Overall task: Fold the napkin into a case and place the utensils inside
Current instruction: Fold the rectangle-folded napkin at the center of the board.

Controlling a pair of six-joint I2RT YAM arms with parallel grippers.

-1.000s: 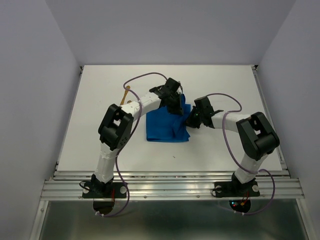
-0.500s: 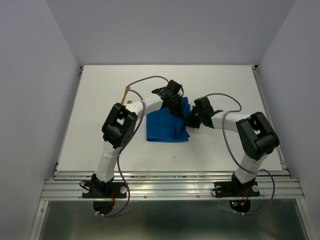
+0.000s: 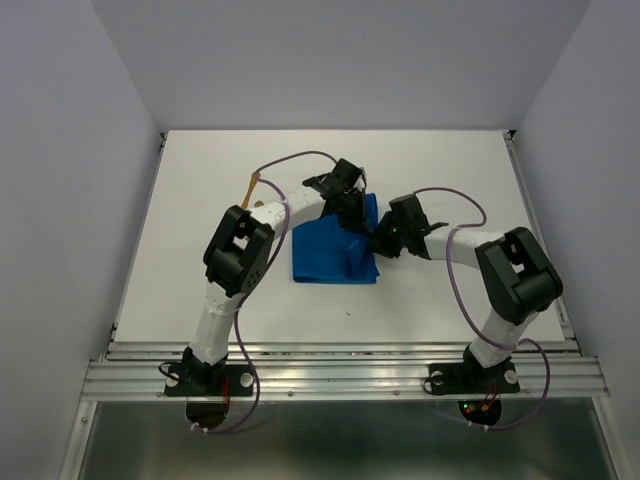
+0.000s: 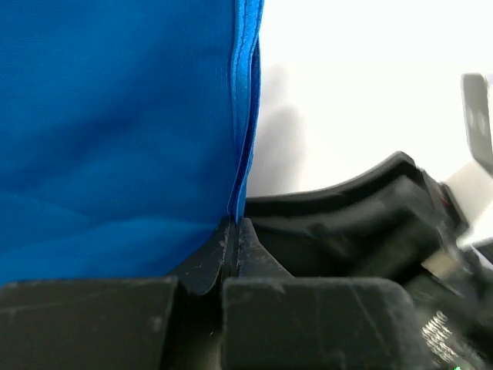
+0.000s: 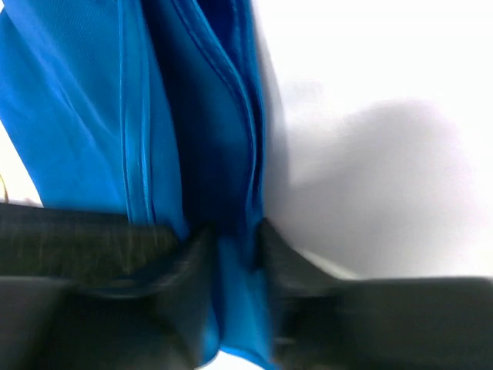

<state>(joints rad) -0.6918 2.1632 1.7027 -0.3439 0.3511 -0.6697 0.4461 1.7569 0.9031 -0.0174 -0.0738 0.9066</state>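
Napkin [image 3: 325, 260] edge in left claw [image 4: 233, 226], right claw [image 5: 235, 247]

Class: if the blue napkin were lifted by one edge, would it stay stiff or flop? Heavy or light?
Probably floppy: the napkin lies in soft folds. Likely light: its thin layered edge fits in the shut jaws of the left gripper.

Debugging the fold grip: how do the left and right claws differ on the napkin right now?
The left claw has its jaws pressed together on a thin doubled edge of the napkin; the right claw has its jaws apart around a thicker bunch of cloth, grip unclear. The left claw is partway along the napkin's right edge, the right claw on the same edge, nearer the bases. Both have cloth between the jaws.
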